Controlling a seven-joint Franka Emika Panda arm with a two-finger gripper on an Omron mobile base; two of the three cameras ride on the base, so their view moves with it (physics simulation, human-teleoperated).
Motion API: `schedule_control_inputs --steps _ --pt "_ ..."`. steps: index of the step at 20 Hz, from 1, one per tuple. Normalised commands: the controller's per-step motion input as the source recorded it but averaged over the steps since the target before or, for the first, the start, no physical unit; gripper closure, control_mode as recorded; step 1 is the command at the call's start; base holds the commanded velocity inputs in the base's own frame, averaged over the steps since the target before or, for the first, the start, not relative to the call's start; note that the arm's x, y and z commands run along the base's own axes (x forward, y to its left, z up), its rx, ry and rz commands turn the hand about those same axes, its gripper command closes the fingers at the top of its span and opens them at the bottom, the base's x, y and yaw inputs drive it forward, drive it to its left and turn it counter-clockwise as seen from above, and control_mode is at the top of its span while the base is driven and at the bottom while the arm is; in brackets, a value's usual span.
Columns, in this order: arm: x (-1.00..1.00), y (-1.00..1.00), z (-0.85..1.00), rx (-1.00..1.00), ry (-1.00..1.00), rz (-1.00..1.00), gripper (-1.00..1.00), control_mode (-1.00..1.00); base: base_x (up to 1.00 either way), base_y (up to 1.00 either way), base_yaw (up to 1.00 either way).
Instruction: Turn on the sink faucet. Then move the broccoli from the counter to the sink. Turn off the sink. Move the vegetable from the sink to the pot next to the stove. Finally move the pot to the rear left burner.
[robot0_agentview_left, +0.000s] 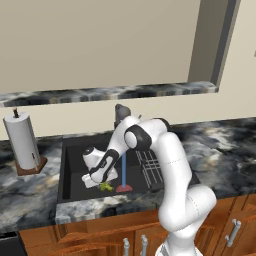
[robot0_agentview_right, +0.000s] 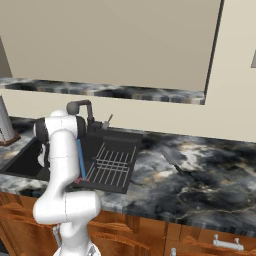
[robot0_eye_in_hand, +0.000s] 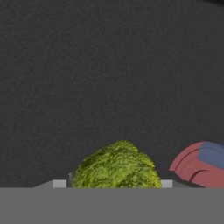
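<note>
Hand view, bottom centre: the broccoli (robot0_eye_in_hand: 117, 166) sits right at the gripper, between its finger tips, which are almost hidden by the grey band — they seem closed on its sides, though actual contact cannot be told. Just to the lower right lies a red disc with a blue patch (robot0_eye_in_hand: 200, 165), close beside the broccoli. The rest of the frame is the dark speckled floor of the sink (robot0_eye_in_hand: 109, 65).

In the left base view, the gripper (robot0_agentview_left: 95, 179) is low in the basin at centre left, the green broccoli just right of it, and a blue handle stands up from the red disc. Right of that lies a wire rack (robot0_agentview_left: 152, 167). Farther left on the counter stands a paper towel roll (robot0_agentview_left: 21, 142); behind the arm, the dark faucet (robot0_agentview_left: 120, 114).
</note>
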Motion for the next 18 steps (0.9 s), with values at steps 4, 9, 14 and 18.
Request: schedule_control_inputs --steps 4,9,14,18 --pt "0.0 0.0 -0.13 0.0 0.0 0.0 1.0 -1.0 0.0 0.0 0.0" --pt "0.01 0.0 -0.11 0.0 0.0 0.0 -1.0 -1.0 0.0 0.0 0.0" --pt "0.0 0.0 -0.01 0.0 0.0 0.0 -1.0 -1.0 0.0 0.0 0.0" --pt "-0.03 0.0 0.02 0.0 -0.02 0.0 -1.0 -1.0 0.0 0.0 0.0"
